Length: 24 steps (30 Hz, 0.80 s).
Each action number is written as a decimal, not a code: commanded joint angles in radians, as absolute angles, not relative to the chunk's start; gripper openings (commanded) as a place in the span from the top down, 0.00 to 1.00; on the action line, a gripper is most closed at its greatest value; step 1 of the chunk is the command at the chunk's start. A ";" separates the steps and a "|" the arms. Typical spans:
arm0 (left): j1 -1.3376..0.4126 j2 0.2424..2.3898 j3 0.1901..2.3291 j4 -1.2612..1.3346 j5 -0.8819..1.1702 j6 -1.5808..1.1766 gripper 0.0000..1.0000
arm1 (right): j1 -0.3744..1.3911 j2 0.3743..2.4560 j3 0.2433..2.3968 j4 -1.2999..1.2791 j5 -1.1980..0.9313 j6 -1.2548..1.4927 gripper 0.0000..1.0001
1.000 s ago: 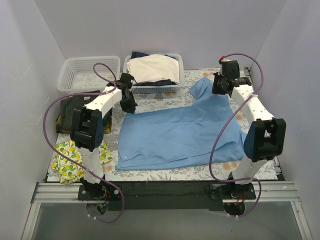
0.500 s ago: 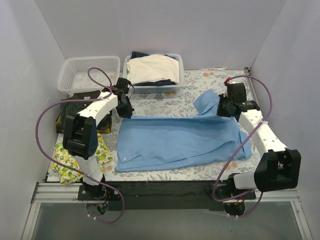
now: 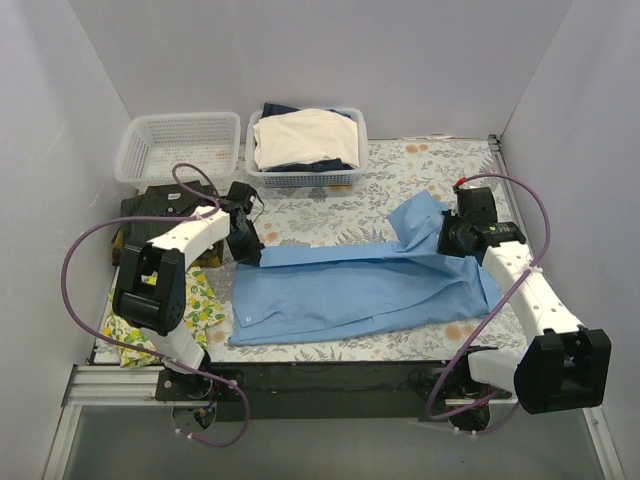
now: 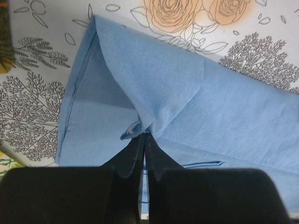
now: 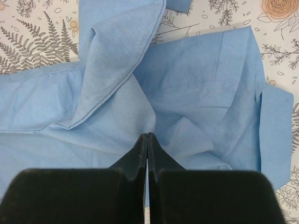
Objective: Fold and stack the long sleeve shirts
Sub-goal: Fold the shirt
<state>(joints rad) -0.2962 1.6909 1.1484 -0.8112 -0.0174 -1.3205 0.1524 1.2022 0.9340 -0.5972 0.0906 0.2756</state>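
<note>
Blue shirt [image 3: 340,290] lies spread mid tabletop [image 3: 330,205], its far edge folded over toward the near side. Left claw [image 3: 252,252] is clamped on the blue shirt's far left corner. Right claw [image 3: 448,243] is pinched tight on a fold at the right end, sleeve bunched behind it. Dark shirt [image 3: 150,205] sits at left edge, just beside white basket [image 3: 180,150]. Lemon cloth [image 3: 128,335] near left corner.

Light blue shirt [image 3: 350,290] centre, rumpled; dark shirt [image 3: 148,205] left.

Dark shirt [image 3: 150,203] partly hidden behind left arm [image 3: 190,230]; lemon-print cloth [image 3: 207,303] partly covered too.
</note>
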 commanded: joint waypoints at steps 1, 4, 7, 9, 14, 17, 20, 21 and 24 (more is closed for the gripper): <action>-0.290 1.614 1.109 -0.805 -0.022 -1.327 1.00 | 0.150 1.143 0.922 -0.629 0.109 0.284 0.99; -0.290 1.617 1.094 -0.805 -0.020 -1.327 0.98 | 0.152 1.141 0.916 -0.669 0.077 0.270 0.99; -0.290 1.620 1.095 -0.807 -0.032 -1.324 0.72 | 0.152 1.152 0.887 -0.696 -0.026 0.235 0.99; -0.290 1.618 1.117 -0.816 -0.055 -1.324 0.50 | 0.152 1.164 0.855 -0.710 -0.070 0.213 0.99; -0.290 1.615 1.189 -0.841 -0.083 -1.310 0.38 | 0.153 1.180 0.796 -0.752 -0.112 0.216 0.73; -0.290 1.614 1.238 -0.850 -0.092 -1.304 0.37 | 0.153 1.134 0.787 -0.761 -0.104 0.230 0.57; -0.290 1.621 1.264 -0.847 -0.069 -1.296 0.37 | 0.153 1.082 0.798 -0.764 -0.077 0.238 0.52; -0.290 1.623 1.269 -0.838 -0.061 -1.293 0.36 | 0.152 1.072 0.813 -0.762 -0.063 0.244 0.51; -0.291 1.634 1.278 -0.821 -0.031 -1.284 0.36 | 0.153 1.045 0.850 -0.746 0.027 0.271 0.50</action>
<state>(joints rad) -0.2958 1.6623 1.2438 -0.8345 -0.0586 -1.3056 0.1524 1.0851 0.7849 -0.7597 -0.0597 0.2405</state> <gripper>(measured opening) 0.636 0.493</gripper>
